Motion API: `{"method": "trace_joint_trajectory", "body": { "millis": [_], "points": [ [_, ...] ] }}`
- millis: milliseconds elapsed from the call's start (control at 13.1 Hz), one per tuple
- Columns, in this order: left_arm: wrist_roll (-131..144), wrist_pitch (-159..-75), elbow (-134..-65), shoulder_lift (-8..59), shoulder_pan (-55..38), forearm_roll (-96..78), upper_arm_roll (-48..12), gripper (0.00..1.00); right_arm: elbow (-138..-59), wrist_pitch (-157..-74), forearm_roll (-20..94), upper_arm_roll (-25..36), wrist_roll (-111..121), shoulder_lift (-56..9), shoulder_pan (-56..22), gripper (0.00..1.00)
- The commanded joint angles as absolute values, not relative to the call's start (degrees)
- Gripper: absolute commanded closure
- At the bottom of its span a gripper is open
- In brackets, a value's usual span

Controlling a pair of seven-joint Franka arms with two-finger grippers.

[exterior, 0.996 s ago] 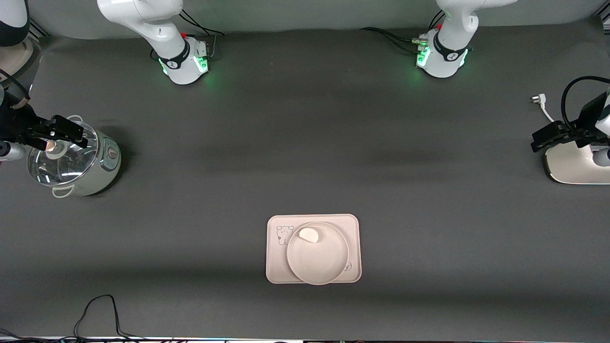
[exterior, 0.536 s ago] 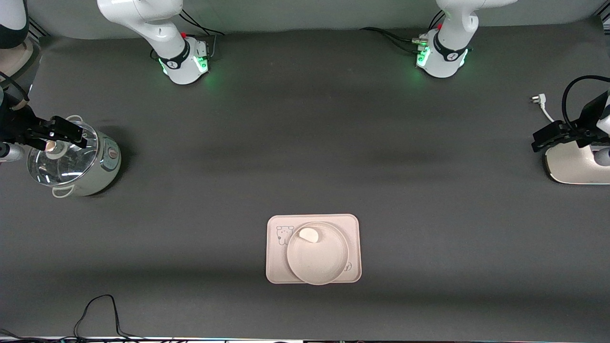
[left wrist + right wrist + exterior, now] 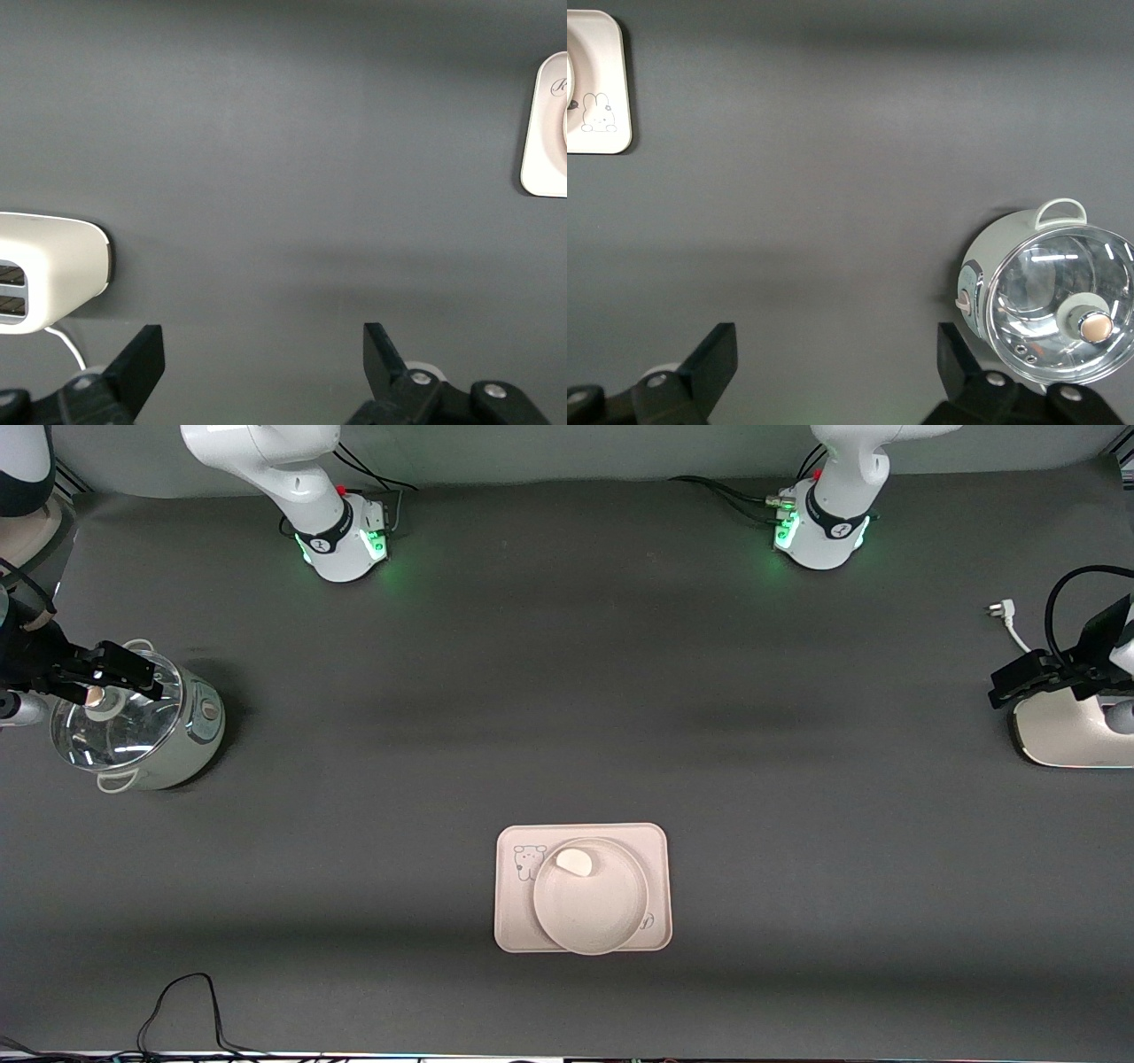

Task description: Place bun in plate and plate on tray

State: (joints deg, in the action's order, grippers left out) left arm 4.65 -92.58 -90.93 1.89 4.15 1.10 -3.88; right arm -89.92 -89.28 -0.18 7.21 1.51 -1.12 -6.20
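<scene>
The off-white bun [image 3: 574, 861] lies in the round cream-pink plate [image 3: 591, 908], near the plate's rim on the side toward the robots. The plate rests on the rectangular cream-pink tray [image 3: 512, 921] with the cartoon animal drawing, near the front camera. A corner of the tray shows in the left wrist view [image 3: 542, 133] and in the right wrist view [image 3: 598, 84]. My left gripper [image 3: 1019, 682] [image 3: 263, 363] is open and empty, up over the toaster at the left arm's end of the table. My right gripper [image 3: 120, 669] [image 3: 837, 363] is open and empty, up over the pot at the right arm's end.
A pale green pot with a glass lid [image 3: 133, 726] [image 3: 1050, 305] stands at the right arm's end. A white toaster [image 3: 1067, 731] [image 3: 49, 270] with a cable and plug [image 3: 1005, 622] stands at the left arm's end. A black cable [image 3: 182, 1010] lies near the front edge.
</scene>
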Motion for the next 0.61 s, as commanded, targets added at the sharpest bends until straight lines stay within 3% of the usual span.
{"method": "trace_joint_trajectory", "body": {
  "millis": [0, 536],
  "points": [
    [4.57, -92.46, -90.0, 2.11, 3.6, 0.7, -3.52, 0.0, -91.14, -89.3, -0.88, 7.47, 2.37, 0.18, -6.5, 0.0],
    [4.75, -92.55, -90.0, 2.11, 3.43, 0.97, -3.95, 0.0, -91.32, -89.3, -0.53, 7.56, 2.29, 0.26, -6.42, 0.0]
  ]
}}
